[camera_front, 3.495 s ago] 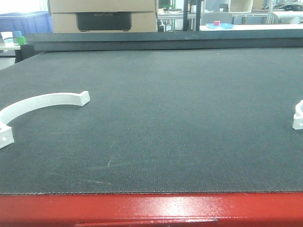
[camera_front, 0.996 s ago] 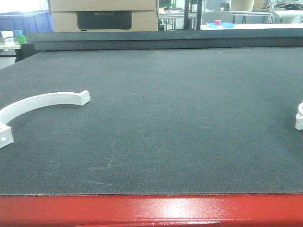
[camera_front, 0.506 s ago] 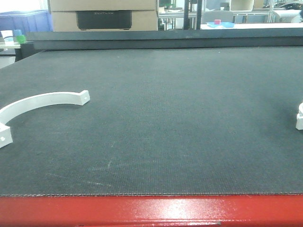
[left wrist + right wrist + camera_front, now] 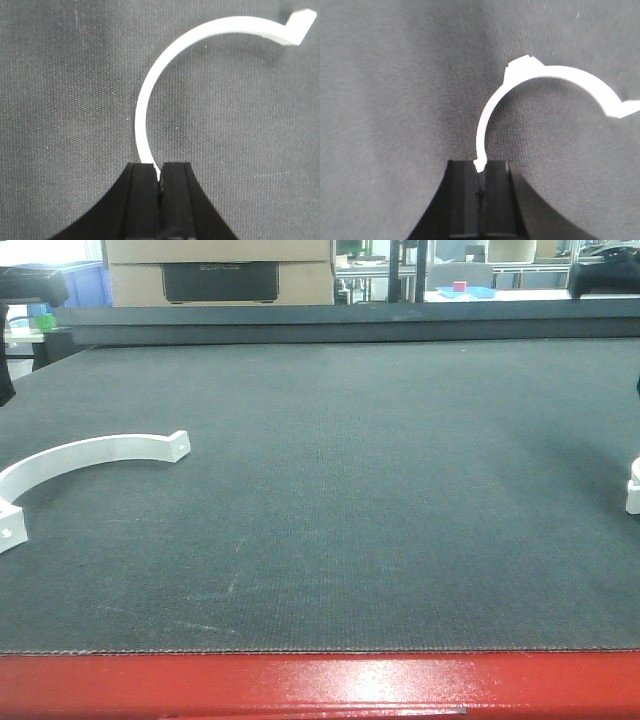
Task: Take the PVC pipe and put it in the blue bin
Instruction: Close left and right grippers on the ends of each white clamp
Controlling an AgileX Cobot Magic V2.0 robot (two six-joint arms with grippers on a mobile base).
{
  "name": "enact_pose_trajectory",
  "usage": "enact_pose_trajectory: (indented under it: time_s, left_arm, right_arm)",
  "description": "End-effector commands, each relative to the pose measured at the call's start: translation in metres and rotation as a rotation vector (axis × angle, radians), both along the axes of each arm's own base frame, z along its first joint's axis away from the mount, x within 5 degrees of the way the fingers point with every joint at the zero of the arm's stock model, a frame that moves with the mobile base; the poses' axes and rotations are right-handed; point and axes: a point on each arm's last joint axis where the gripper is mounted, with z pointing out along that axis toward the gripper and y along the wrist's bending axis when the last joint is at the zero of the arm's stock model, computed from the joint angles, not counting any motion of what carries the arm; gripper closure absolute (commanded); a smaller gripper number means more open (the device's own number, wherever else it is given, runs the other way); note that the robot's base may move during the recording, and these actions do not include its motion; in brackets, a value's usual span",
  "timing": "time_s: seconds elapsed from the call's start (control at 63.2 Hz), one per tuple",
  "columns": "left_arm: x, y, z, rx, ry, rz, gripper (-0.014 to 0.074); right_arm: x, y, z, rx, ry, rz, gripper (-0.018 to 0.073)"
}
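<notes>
Left gripper, right gripper: both pinched shut above white curved plastic pipe clamps. Looks like approach; next needs opening, dropping.

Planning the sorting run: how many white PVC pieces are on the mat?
2. One PVC piece lies far left; a second PVC piece sits at the right edge, partly cropped.

1. A table with a red front edge carries a dark woven mat.
2. A white plastic arc lies flat on the mat, just ahead of the left gripper.
3. A second arc lies likewise ahead of the right gripper.
</notes>
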Motion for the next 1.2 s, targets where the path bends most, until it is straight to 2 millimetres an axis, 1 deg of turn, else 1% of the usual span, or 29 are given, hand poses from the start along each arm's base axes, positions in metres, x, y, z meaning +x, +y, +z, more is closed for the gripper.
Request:
enact_pose_trajectory:
  time_s: [0.0, 0.079, 0.142, 0.174, 0.221, 0.237, 0.332, 0.379, 0.459, 0.553, 0.712, 0.87, 0.933, 1.107, 1.186]
  left_arm:
    - [0.001, -0.003, 0.004, -0.013, -0.017, 0.007, 0.0707]
    - [0.000, -0.004, 0.004, -0.022, -0.010, 0.009, 0.0707]
    - [-0.001, -0.004, 0.003, -0.029, -0.002, 0.012, 0.0707]
    - [-0.001, -0.004, 0.003, -0.031, 0.001, 0.012, 0.0707]
    - [-0.001, -0.004, 0.003, -0.030, 0.005, 0.013, 0.0707]
    - [-0.001, -0.004, 0.003, -0.030, 0.005, 0.013, 0.0707]
    - [-0.001, -0.004, 0.003, -0.030, 0.007, 0.013, 0.0707]
    - [-0.001, -0.004, 0.003, -0.030, 0.007, 0.013, 0.0707]
    - [-0.001, -0.005, 0.003, -0.034, 0.008, 0.013, 0.0707]
    - [-0.001, -0.005, 0.003, -0.036, 0.008, 0.014, 0.0707]
    - [-0.001, -0.005, 0.003, -0.036, 0.008, 0.014, 0.0707]
    - [-0.001, -0.005, 0.003, -0.036, 0.008, 0.014, 0.0707]
    - [-0.001, -0.005, 0.003, -0.036, 0.008, 0.014, 0.0707]
    - [-0.002, -0.005, 0.003, -0.035, 0.012, 0.014, 0.0707]
    - [-0.002, -0.005, 0.003, -0.039, 0.015, 0.015, 0.0707]
  right_arm:
    - [0.006, 0.000, -0.008, 0.008, 0.019, -0.048, 0.0700]
    - [0.011, 0.000, -0.016, 0.015, 0.028, -0.074, 0.0696]
    - [0.013, 0.000, -0.021, 0.018, 0.037, -0.085, 0.0653]
    - [0.014, 0.000, -0.023, 0.020, 0.042, -0.093, 0.0616]
    - [0.015, -0.001, -0.025, 0.022, 0.050, -0.102, 0.0529]
    - [0.016, -0.001, -0.027, 0.025, 0.055, -0.103, 0.0488]
    - [0.018, -0.005, -0.031, 0.024, 0.058, -0.116, 0.0339]
    - [0.021, -0.010, -0.035, 0.035, 0.061, -0.135, 0.0307]
    - [0.026, -0.018, -0.043, 0.098, 0.069, -0.196, 0.0303]
    - [0.030, -0.025, -0.049, 0.127, 0.082, -0.230, 0.0303]
    - [0.042, -0.025, -0.057, 0.122, 0.088, -0.212, 0.0303]
    - [0.055, -0.026, -0.057, 0.121, 0.074, -0.211, 0.0303]
    - [0.057, -0.026, -0.059, 0.117, 0.080, -0.210, 0.0303]
    - [0.057, -0.028, -0.076, 0.085, 0.165, -0.202, 0.0305]
    - [0.056, -0.032, -0.077, 0.044, 0.183, -0.188, 0.0305]
